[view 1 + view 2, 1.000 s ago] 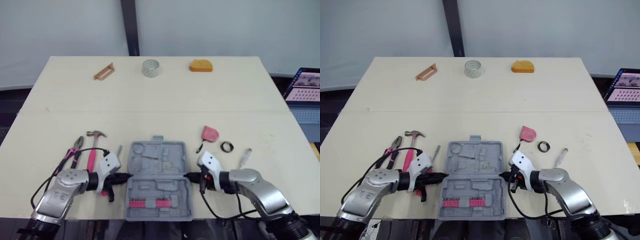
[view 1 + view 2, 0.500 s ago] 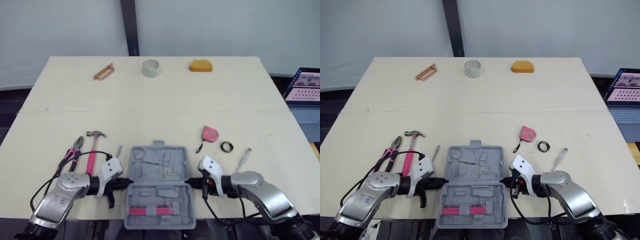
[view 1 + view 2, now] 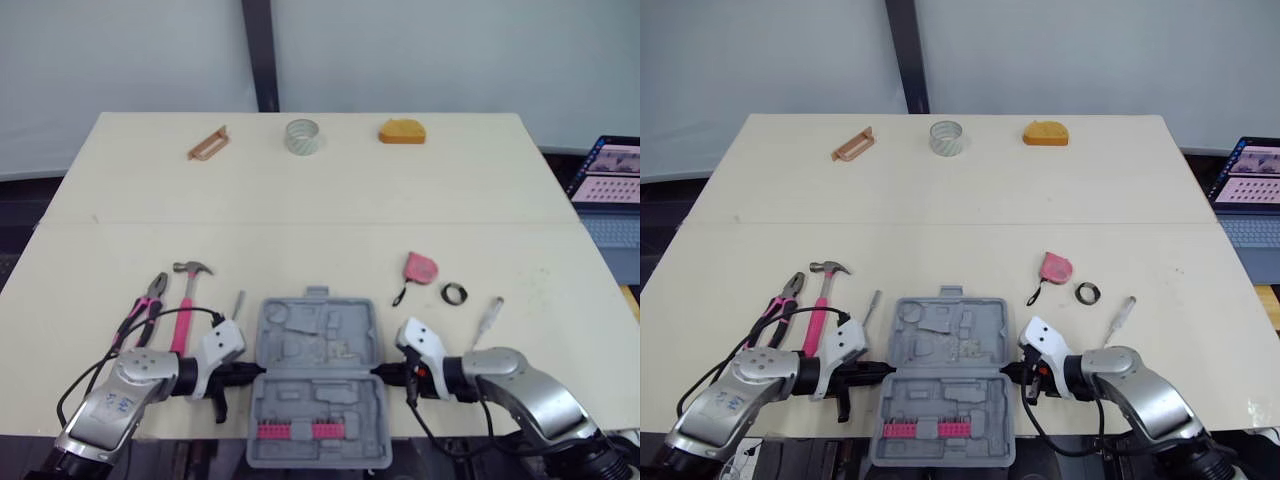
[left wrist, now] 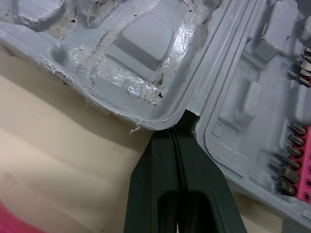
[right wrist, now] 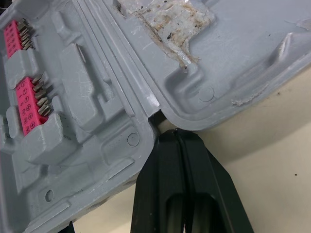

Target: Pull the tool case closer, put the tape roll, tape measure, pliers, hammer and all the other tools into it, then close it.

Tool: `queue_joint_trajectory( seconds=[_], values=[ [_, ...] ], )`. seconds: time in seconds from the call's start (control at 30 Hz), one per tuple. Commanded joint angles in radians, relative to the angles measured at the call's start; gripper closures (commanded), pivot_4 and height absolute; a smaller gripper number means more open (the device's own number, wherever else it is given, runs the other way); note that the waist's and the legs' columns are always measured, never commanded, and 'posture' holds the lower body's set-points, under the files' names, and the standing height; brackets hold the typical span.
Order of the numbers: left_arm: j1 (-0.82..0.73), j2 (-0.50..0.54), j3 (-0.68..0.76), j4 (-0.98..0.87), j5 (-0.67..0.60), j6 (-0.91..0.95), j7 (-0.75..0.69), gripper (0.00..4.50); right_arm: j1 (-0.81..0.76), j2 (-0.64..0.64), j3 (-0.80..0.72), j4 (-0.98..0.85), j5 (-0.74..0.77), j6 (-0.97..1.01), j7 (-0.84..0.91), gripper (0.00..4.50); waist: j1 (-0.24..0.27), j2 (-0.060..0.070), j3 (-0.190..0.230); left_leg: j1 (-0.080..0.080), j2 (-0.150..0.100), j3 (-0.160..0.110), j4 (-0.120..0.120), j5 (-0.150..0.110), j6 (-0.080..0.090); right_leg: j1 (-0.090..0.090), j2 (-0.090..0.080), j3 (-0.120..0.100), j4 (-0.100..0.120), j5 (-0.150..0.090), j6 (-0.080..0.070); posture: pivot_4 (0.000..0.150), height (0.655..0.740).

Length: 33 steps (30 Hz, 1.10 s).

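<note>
- The tool case (image 3: 318, 385) lies open at the table's (image 3: 300, 220) near edge, empty but for pink bits (image 3: 297, 431).
- I have the left gripper (image 3: 252, 370) and right gripper (image 3: 384, 372), jaws clenched empty, against its hinge ends.
- Hammer (image 3: 186, 300), pliers (image 3: 145, 305), tape measure (image 3: 420, 267) and tape roll (image 3: 301, 136) lie outside; loading and closing are left.

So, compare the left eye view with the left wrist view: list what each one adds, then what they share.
Left eye view adds: hammer and pliers left of the case, tape roll at the far edge of the table, tape measure, and the right gripper at the case's right side. Left wrist view adds: the left gripper shut, tips against the case's hinge notch, and grime in one recess. Shared: the open case, its pink bit strip, the table.
</note>
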Motion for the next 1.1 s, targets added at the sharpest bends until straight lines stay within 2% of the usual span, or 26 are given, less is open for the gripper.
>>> queue_joint_trajectory(
  seconds=[0.03, 1.1],
  values=[
    [0.028, 0.016, -0.013, -0.026, -0.011, -0.007, -0.012, 4.5, 0.006, -0.014, 0.006, -0.042, 0.021, 0.002, 0.025, 4.45, 0.0, 0.0, 0.0, 0.0, 0.0, 0.0, 0.0, 0.0, 0.0, 0.0, 0.0, 0.0, 0.0, 0.0, 0.0, 0.15, 0.74],
    [0.043, 0.041, -0.002, 0.034, -0.006, -0.067, -0.01, 4.5, 0.013, -0.033, -0.002, -0.037, 0.02, 0.002, 0.028, 4.45, 0.0, 0.0, 0.0, 0.0, 0.0, 0.0, 0.0, 0.0, 0.0, 0.0, 0.0, 0.0, 0.0, 0.0, 0.0, 0.15, 0.74]
  ],
)
